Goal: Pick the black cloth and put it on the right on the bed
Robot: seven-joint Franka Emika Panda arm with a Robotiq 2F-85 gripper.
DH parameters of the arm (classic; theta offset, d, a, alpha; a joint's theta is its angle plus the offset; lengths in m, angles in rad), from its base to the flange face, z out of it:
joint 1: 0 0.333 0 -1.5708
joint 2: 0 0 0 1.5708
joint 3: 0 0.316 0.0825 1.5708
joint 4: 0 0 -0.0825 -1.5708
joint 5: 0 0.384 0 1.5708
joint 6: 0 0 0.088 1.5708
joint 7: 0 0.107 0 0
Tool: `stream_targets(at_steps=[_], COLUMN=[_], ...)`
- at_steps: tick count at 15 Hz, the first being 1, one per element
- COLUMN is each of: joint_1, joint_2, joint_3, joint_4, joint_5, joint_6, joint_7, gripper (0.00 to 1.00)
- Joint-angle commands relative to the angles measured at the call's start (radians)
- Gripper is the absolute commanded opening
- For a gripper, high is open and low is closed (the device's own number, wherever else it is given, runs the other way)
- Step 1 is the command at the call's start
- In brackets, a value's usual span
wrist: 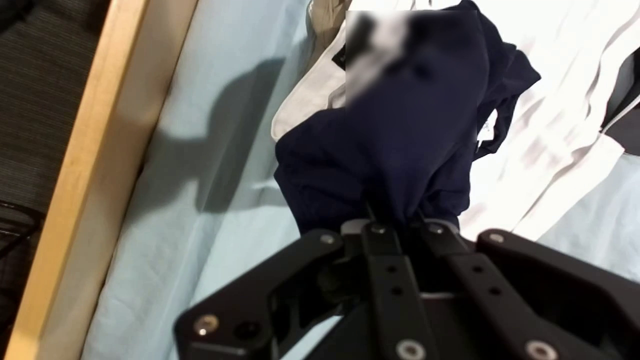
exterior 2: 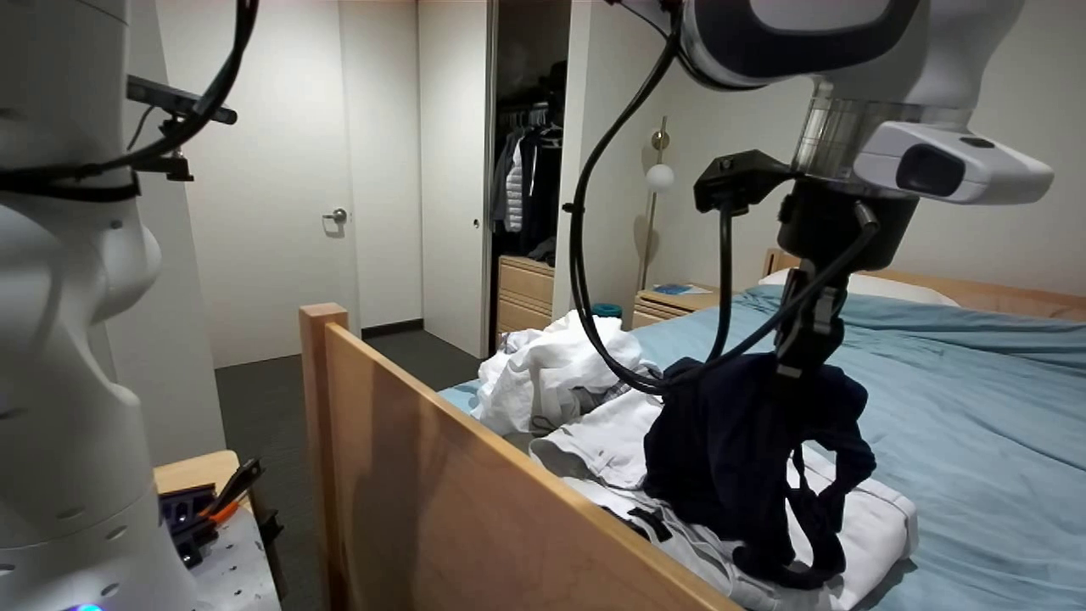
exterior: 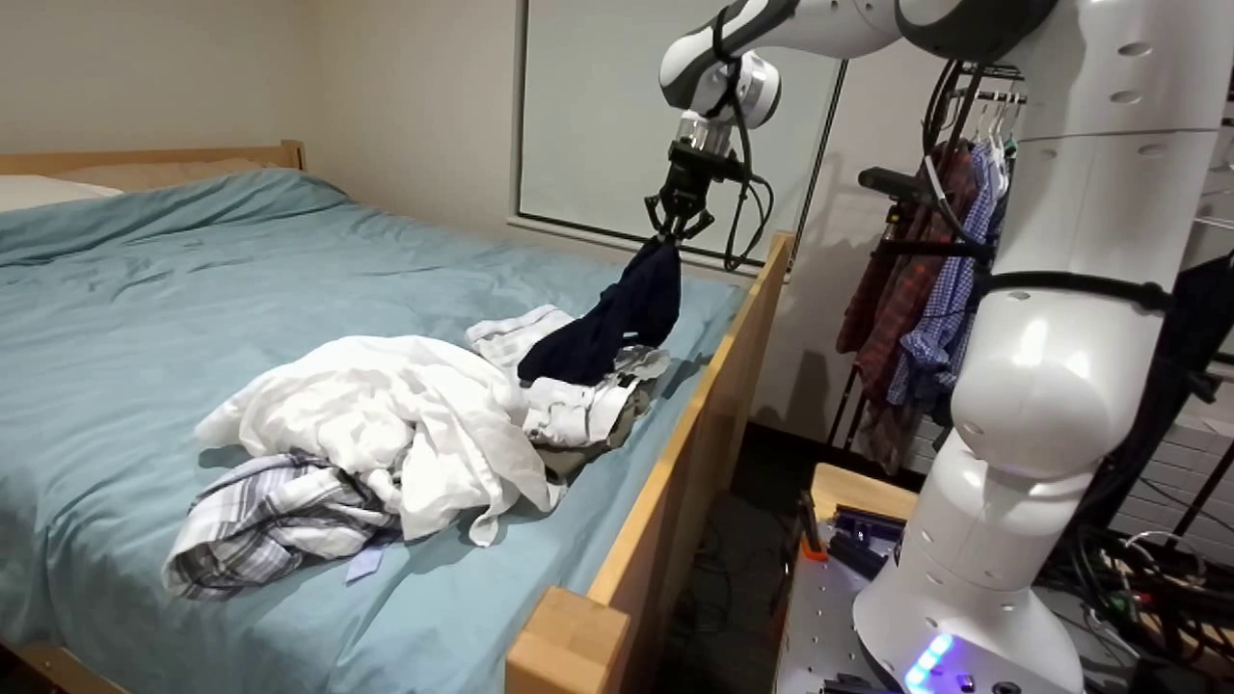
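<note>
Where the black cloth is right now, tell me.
In an exterior view, the black cloth hangs from the gripper, right of the white heap, its lower end on pale garments.

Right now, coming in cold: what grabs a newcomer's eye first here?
First, the dark cloth, pinched at the top by the hand, its lower part draped onto pale clothes near the wooden board edging the blue bed. Next, the big crumpled white heap on the bed, a plaid garment against it. Then the bulky white arm, standing at the right of an exterior view.
</note>
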Motion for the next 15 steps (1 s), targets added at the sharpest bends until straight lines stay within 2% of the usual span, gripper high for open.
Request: stream_targets(at_steps=[1, 7, 15], joint_1=[-0.012, -0.113, -0.365], joint_2=[0.050, 0.210, 0.376], joint_3=[-0.008, -0.063, -0.106], joint_4=[0.084, 0.395, 0.820], joint_5=[0.014, 0.070, 0.264], joint_6=[-0.056, -0.247, -0.503], joint_7=[0.024, 0.176, 0.429], gripper=[0.08, 0.08, 0.08])
